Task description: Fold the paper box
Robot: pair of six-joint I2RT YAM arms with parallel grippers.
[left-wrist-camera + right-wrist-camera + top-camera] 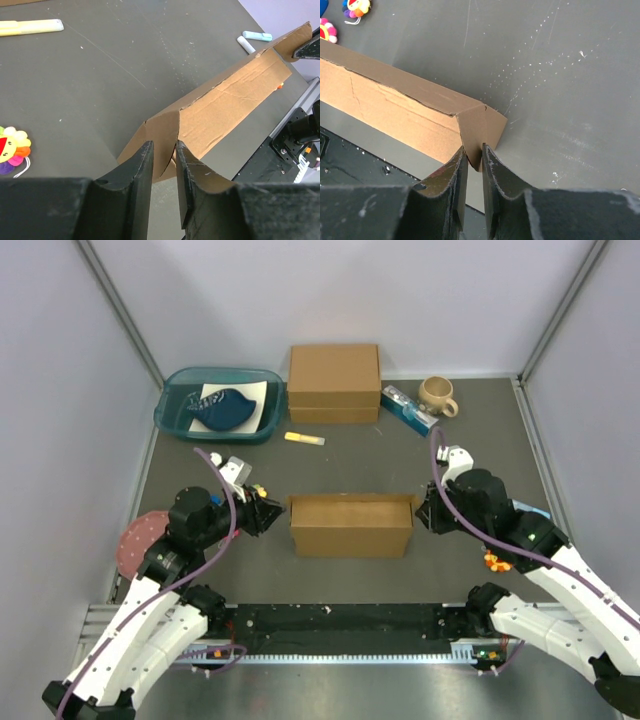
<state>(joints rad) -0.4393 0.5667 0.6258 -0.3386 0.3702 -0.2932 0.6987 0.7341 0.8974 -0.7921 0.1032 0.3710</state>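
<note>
The paper box (350,525) is a plain brown cardboard mailer, folded up into a long low shape in the middle of the table. My left gripper (272,514) is at its left end. In the left wrist view the jaws (164,146) stand narrowly apart on either side of the box's (225,105) curved end flap. My right gripper (424,512) is at the right end. In the right wrist view it (474,149) is closing on the corner flap of the box (395,102).
At the back stand a teal tray (172,412) with a blue object (222,408), a thicker brown box (334,382), a blue packet (408,408) and a mug (437,395). A yellow marker (304,439) lies behind the mailer, a reddish disc (140,540) at the left edge.
</note>
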